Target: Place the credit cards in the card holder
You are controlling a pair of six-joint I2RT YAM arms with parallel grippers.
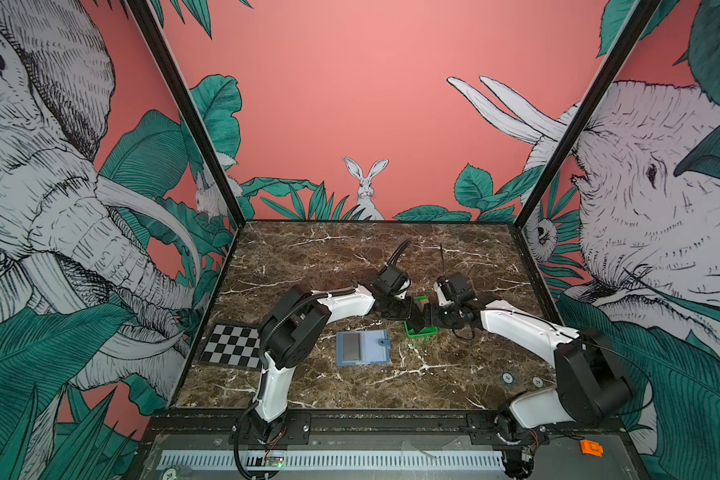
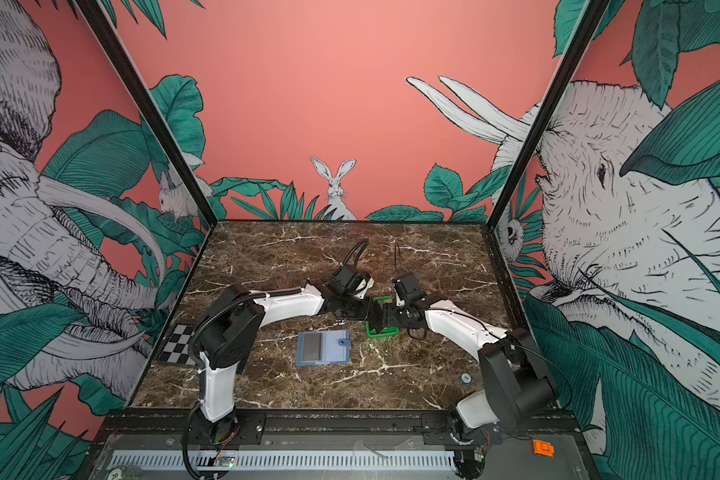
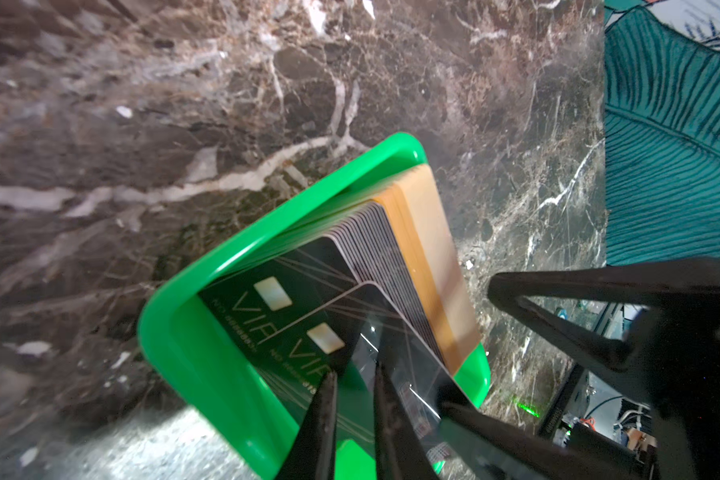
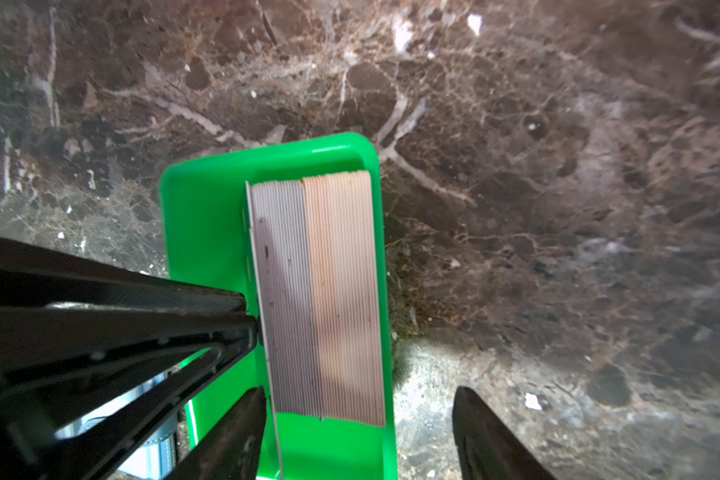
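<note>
Card holder [image 1: 362,348] lies open and flat near the front of the marble tabletop [image 1: 433,386]; both end effectors are at the green tray [image 1: 422,331] behind it.

A grey card [image 1: 352,347] sits in the holder's left clear sleeve, with the snap tab on its right side. A checkerboard plate [image 1: 231,345] lies to the holder's left, well apart. Farther back, the credit cards [image 4: 316,291] stand on edge in the tray as one stack, grey edges beside tan. Left end effector [image 3: 352,374]: fingers a narrow gap apart at the front black VIP card [image 3: 404,328], which leans off the stack; cannot tell whether it is pinched. Right end effector [image 4: 360,390]: fingers wide, straddling the stack, one inside the tray and one outside its wall, gripping nothing.
</note>
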